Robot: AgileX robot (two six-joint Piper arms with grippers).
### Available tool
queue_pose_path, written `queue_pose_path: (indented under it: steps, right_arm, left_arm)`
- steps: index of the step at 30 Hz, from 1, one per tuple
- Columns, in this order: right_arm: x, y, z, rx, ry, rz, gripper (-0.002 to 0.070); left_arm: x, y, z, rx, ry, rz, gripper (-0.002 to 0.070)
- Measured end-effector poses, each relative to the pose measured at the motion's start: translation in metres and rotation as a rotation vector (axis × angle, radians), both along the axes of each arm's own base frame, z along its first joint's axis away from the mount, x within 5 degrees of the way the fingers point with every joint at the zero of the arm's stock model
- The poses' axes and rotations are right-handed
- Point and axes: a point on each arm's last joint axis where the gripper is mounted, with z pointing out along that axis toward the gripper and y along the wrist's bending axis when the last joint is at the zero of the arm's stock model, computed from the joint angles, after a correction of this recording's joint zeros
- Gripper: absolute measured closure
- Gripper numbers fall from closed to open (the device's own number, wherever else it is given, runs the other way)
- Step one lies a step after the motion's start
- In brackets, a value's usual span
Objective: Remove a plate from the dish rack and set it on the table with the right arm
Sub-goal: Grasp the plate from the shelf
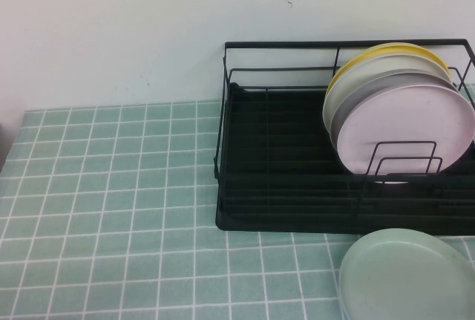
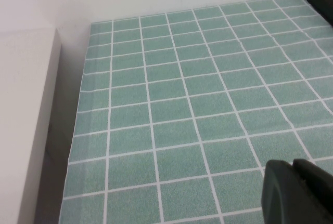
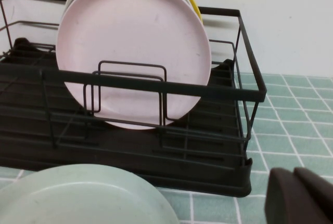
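The pale pink plate point(image 1: 408, 123) stands upright at the front of several plates in the right end of the black wire dish rack point(image 1: 245, 186). It also shows in the right wrist view point(image 3: 135, 47), behind the rack's front rail and dividers point(image 3: 208, 180). My right gripper point(image 3: 294, 172) is shut and empty, low over the green tiled table point(image 3: 291, 125), in front of the rack's right corner and apart from it. My left gripper point(image 2: 293, 165) is shut and empty above bare tiles point(image 2: 182, 104). Neither arm shows in the high view.
A pale green plate point(image 1: 408, 275) lies flat on the table in front of the rack; it also shows in the right wrist view point(image 3: 78, 195). Grey point(image 1: 349, 108), cream point(image 1: 356, 75) and yellow point(image 1: 393, 49) plates stand behind the pink one. A white ledge point(image 2: 26, 120) borders the table's left edge.
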Motion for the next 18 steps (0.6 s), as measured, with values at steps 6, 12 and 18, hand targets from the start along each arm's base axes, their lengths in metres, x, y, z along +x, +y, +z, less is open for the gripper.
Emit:
queue_pose_path:
  steps: [6,12,18]
  right_arm:
    - [0.0000,0.0000,0.0000,0.000,0.000,0.000,0.0678]
    - [0.0001,-0.0002,0.0008,-0.002,-0.009,-0.002,0.0678]
    - [0.0007,0.0011,0.0059,0.179,-0.055,-0.012,0.0678]
  left_arm:
    - [0.0000,0.0000,0.0000,0.000,0.000,0.000,0.0678]
    - [0.0000,0.0000,0.0000,0.000,0.000,0.000,0.0679]
    - [0.0000,0.0000,0.0000,0.000,0.000,0.000,0.0678]
